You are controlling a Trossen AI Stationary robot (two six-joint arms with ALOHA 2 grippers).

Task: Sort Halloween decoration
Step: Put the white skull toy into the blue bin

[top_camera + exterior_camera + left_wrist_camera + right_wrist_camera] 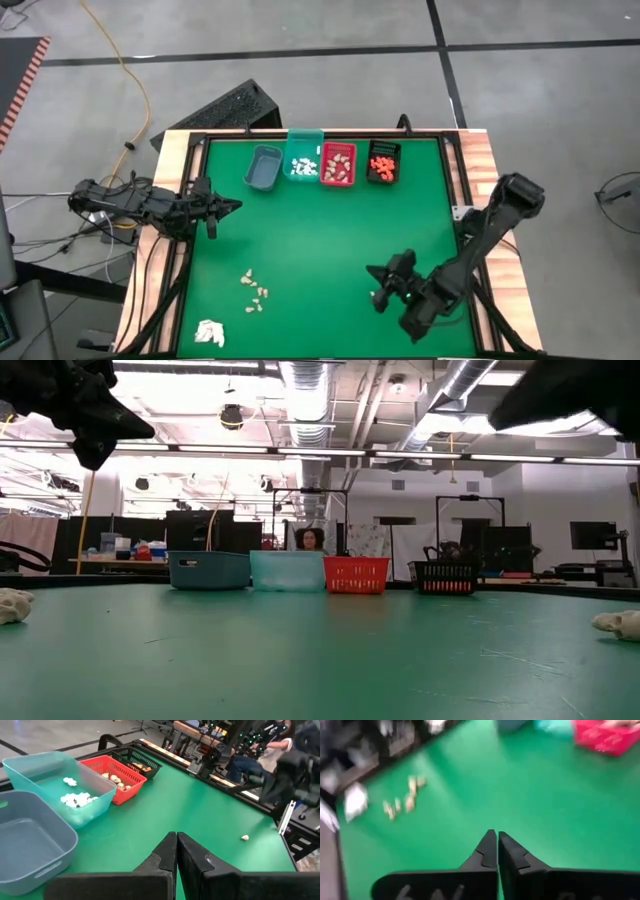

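Overhead view of the sorting table (300, 240). Four bins stand in a row at the 12 o'clock edge: grey bin (264, 167), teal bin (303, 160) with white pieces, red bin (338, 163) with tan pieces, black bin (383, 161) with orange pieces.

The unsorted Halloween decoration lies in two places. A loose cluster of tan pieces (254, 291) sits toward 7 o'clock on the mat, strung roughly along a 11-to-5 line. A single pale piece (377, 295) lies toward 5 o'clock, just beside the right gripper (374, 272). A larger white papery wad (209, 332) rests near the 7 o'clock corner and is not part of the sort.

The right gripper hovers over the mat at about 5 o'clock, fingers pressed together with nothing seen between them; its wrist camera looks out toward the tan cluster, which lies well apart at its 9 o'clock in the overhead view. The single pale piece is far nearer, at the gripper's 6 o'clock.

The left gripper (232, 207) waits at the 9 o'clock edge, fingers closed and empty. The tan cluster lies toward its 5 o'clock, at a distance comparable to that from the right gripper.

Judgement: the lone piece belongs to the right arm; for the cluster neither arm is clearly closer.
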